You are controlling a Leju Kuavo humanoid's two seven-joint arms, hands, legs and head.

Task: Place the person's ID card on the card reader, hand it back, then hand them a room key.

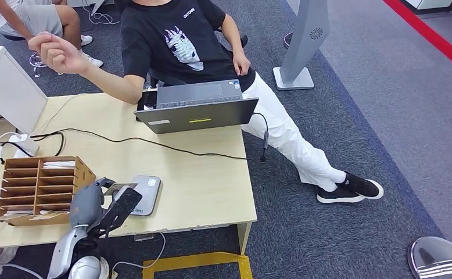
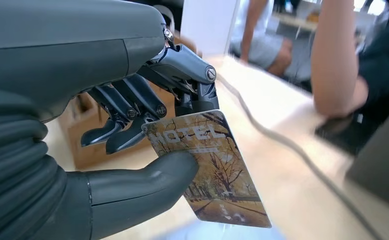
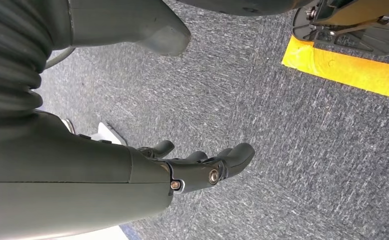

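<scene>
My left hand [image 2: 147,125] pinches the hotel room key card [image 2: 210,167] by one edge above the grey card reader [image 1: 145,195] on the bench's [image 1: 206,174] near side; it looks light, stiff, slick, best held flat by its edges.

Left hand [image 2: 147,145] pinching a card; right hand [image 3: 202,167] hanging, fingers apart.

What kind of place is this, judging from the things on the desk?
Probably a mock hotel front desk in an office or lab: the left hand holds a card printed "HOTEL", beside a card reader, a slotted wooden rack and a laptop.
</scene>
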